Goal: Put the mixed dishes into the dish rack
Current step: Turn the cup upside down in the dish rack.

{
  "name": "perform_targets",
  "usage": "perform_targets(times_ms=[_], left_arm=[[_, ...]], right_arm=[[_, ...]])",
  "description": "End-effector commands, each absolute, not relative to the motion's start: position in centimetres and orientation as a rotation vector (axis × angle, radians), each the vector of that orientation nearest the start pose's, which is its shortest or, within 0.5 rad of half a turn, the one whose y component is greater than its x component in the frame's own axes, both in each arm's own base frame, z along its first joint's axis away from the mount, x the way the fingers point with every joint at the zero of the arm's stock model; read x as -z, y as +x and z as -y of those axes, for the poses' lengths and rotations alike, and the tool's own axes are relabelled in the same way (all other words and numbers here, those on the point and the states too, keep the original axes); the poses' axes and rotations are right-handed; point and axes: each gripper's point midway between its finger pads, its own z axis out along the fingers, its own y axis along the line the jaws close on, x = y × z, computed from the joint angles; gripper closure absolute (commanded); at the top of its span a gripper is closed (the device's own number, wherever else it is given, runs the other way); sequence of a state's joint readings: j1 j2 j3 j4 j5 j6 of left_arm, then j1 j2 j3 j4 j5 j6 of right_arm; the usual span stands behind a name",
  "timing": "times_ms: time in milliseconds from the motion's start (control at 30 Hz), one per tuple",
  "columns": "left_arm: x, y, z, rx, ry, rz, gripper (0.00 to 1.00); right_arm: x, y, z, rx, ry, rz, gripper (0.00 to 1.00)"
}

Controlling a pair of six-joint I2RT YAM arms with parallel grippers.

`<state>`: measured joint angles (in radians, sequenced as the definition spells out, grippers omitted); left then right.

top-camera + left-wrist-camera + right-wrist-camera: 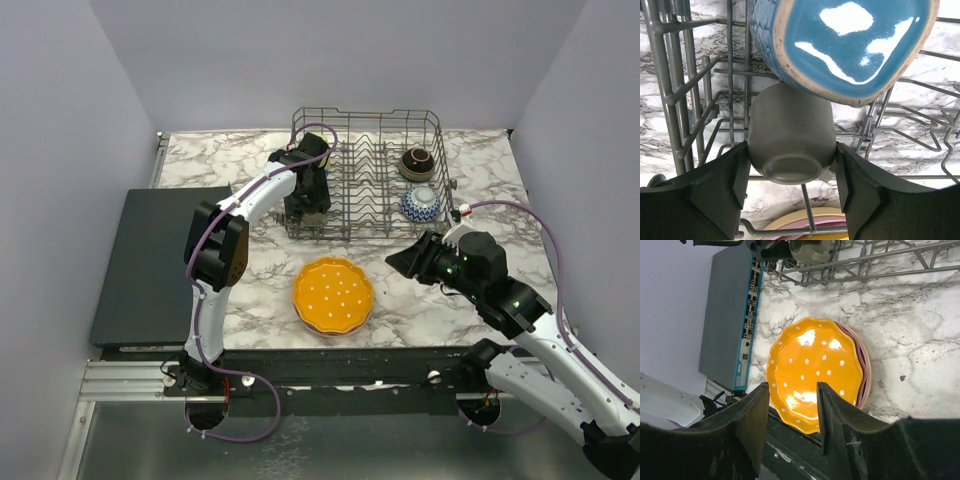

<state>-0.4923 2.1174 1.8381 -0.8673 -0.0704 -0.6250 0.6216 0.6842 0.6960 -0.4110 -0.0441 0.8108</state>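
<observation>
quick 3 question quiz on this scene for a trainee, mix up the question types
1. True or false: the orange dotted plate is already in the dish rack.
2. Which item sits between the fingers of the left pincer? A) a blue mug B) the grey mug C) a brown bowl
3. In the overhead view, how many bowls sit in the rack?

Key
1. False. It lies on a pink plate on the table, in front of the rack.
2. B.
3. Two: the brown bowl and the blue-patterned bowl, both at the right end.
</observation>
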Motion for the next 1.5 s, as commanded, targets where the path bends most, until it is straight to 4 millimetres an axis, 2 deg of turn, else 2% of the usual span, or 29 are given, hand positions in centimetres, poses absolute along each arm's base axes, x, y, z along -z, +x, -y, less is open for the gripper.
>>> perform_targets(times_ms=[0,33,67,100,133,300,467,1100,1300,1467], left_arm=[[-8.4,42.2,23.9,0.233,-0.188,-2.734,0.32],[-8.4,42.2,23.9,0.233,-0.19,-2.734,0.31],[-8.3,42.2,23.9,0.233,-0.19,-2.737,0.24],[-8.2,42.2,24.0,0.234,-0.188,-2.74,0.03],[-8.1,42.2,23.9,0.234,-0.189,-2.742,0.02],[-7.9,42.1,24.0,0.236,-0.187,-2.747,0.02],[-8.8,42.3,24.2,0.252,-0.184,-2.731,0.01],[-13.8,41.5,24.4,0.346,-0.115,-2.663,0.01],[-15.5,40.9,24.3,0.372,-0.097,-2.64,0.01],[-17.0,39.7,25.2,0.47,-0.051,-2.636,0.01]], right_arm=[[-22.5,20.0,-19.1,-0.965,0.165,-2.086,0.51],[-22.6,20.0,-19.1,-0.965,0.165,-2.085,0.51],[-22.4,20.0,-19.1,-0.964,0.167,-2.088,0.51],[-22.5,20.0,-19.0,-0.964,0.165,-2.087,0.51],[-22.4,19.9,-19.1,-0.965,0.166,-2.089,0.51],[-22.3,19.9,-18.9,-0.96,0.171,-2.088,0.51],[-22.5,19.9,-18.9,-0.96,0.172,-2.086,0.51],[-22.9,20.5,-18.3,-0.884,0.172,-2.102,0.49],[-23.8,21.1,-17.5,-0.818,0.179,-2.094,0.49],[-24.8,21.6,-16.8,-0.749,0.169,-2.091,0.48]])
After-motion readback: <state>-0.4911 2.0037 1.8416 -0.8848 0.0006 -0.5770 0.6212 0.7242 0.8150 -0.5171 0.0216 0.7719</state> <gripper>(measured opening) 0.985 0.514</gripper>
